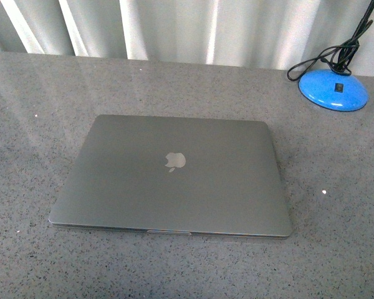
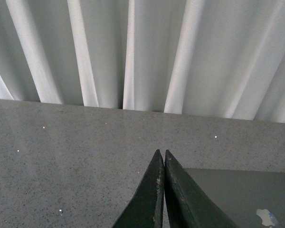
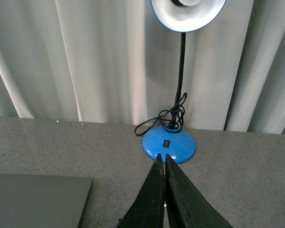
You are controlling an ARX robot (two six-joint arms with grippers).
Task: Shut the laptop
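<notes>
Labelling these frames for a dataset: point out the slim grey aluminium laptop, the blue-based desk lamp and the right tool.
Slim grey aluminium laptop [image 1: 174,180], front view, on the closed lid.
Blue-based desk lamp [image 3: 169,143], right wrist view, on the blue base.
Right tool [image 3: 164,159], right wrist view, at the touching fingertips.

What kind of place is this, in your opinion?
Probably a desk or office-style work surface: a closed laptop lies on a grey speckled tabletop, a blue-based desk lamp stands at the back, and pale curtains hang behind.
</notes>
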